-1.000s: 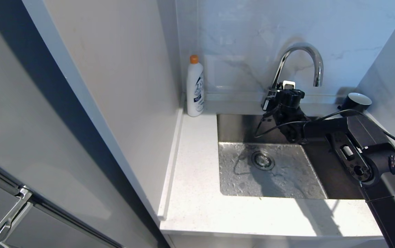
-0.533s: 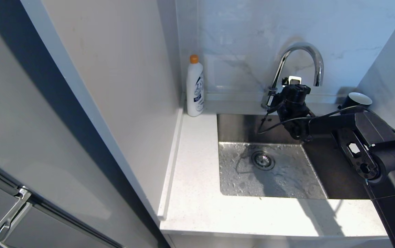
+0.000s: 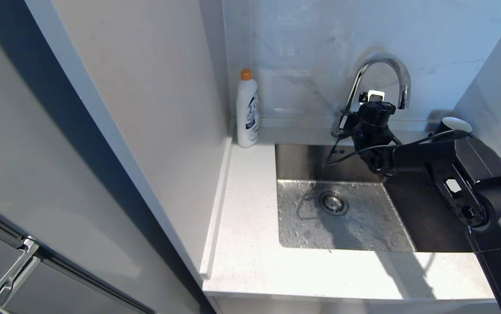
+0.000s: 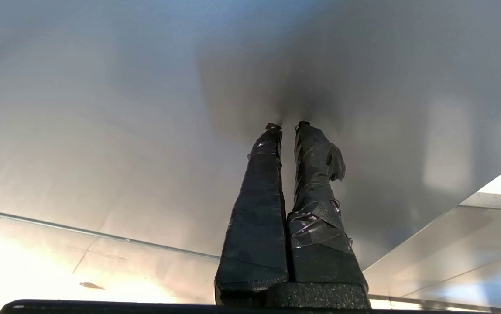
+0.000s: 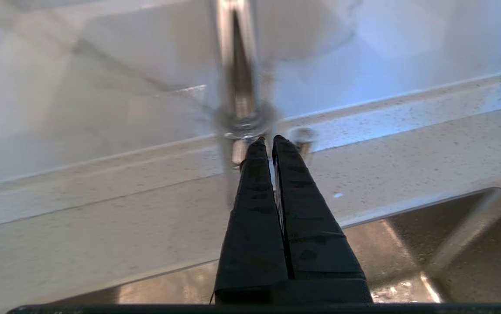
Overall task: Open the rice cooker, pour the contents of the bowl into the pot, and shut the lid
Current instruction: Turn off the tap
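Jaws pressed together on both grippers, nothing pinched. The right gripper (image 5: 269, 140) hangs over the back edge of the sink (image 3: 303, 163), tips pointing at the base of the faucet (image 3: 381, 69). Since a second ago its wrist has risen slightly and shifted toward three o'clock. The left gripper (image 4: 286, 126) is parked against a plain grey panel. A white bottle (image 3: 247, 109) stands at nine o'clock of the faucet. Rice cooker, bowl and pot are not in sight.
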{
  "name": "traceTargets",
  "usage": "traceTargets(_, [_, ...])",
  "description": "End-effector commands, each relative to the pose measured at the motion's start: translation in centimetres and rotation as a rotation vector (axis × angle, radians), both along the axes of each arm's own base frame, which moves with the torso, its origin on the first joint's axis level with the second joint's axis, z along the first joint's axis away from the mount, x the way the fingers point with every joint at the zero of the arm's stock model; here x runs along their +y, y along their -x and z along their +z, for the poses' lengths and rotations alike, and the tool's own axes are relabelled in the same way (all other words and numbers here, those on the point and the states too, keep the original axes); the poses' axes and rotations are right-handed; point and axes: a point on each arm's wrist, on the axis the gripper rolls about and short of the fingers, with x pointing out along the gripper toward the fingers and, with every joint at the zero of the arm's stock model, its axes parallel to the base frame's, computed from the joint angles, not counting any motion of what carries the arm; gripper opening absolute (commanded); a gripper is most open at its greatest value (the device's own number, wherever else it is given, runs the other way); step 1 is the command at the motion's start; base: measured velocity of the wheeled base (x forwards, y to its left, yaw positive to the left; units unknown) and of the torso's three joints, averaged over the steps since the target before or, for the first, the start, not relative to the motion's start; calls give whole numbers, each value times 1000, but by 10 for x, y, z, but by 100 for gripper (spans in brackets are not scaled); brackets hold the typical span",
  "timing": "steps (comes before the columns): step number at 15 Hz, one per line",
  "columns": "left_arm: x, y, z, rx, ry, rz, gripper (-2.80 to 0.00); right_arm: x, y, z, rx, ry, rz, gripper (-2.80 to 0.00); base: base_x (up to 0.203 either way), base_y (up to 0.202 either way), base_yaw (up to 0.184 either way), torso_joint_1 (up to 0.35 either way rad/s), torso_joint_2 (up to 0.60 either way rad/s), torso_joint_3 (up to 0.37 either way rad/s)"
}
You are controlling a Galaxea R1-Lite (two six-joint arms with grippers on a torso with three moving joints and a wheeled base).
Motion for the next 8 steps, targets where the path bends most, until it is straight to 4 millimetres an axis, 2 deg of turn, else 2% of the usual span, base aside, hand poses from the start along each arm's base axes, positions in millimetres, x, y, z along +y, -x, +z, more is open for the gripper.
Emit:
traceTargets(1, [0,0,0,2,0,0,-280,7,8,10,-3,-1,13,-280,0,0,0,0,0,0])
traceTargets(3, [0,0,0,2,0,2,-280,-1,8,5,29,12,-1,-280,0,0,0,0,0,0])
traceTargets(6, [0,0,0,2,0,0,-280,-34,5,-1,63,34,-61,-280,0,0,0,0,0,0])
traceTargets(8, [0,0,0,2,0,0,-280,-43,-2,-9,79,49,-78,-280,0,0,0,0,0,0])
